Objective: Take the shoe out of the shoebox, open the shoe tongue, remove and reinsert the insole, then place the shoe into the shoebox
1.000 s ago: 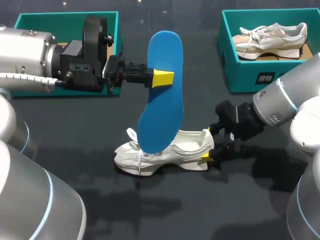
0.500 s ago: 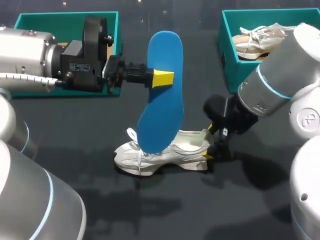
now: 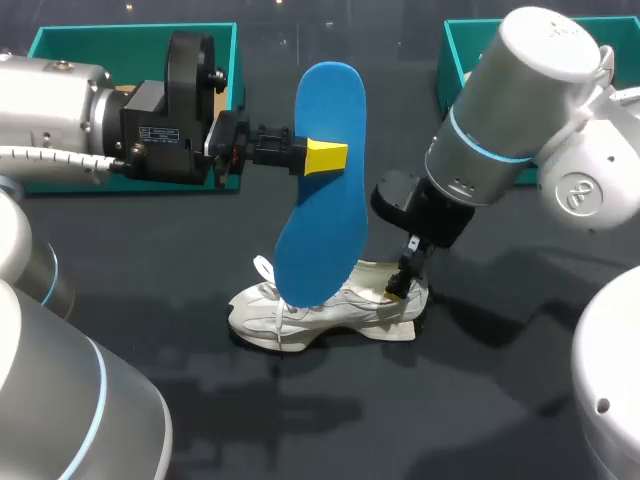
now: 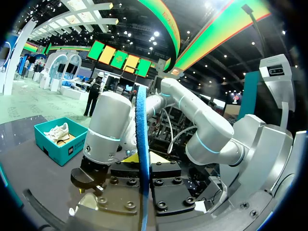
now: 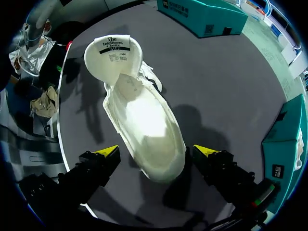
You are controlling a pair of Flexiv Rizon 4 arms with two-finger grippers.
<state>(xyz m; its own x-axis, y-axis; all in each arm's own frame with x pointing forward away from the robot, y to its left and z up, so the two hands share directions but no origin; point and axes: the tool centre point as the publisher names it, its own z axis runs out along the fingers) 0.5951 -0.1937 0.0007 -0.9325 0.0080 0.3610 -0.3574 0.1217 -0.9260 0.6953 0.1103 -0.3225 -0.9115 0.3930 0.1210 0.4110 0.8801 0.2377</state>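
In right wrist view, upturned tongue

The blue insole covers the middle of the white shoe. At two o'clock, my right arm hides most of the teal shoebox.

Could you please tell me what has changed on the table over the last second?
The right arm swung up and in toward the middle, carrying the right gripper from low beside the heel of the white shoe to above that heel, fingers open astride it. The left gripper holds the blue insole upright over the white shoe as before; the shoe has not shifted.
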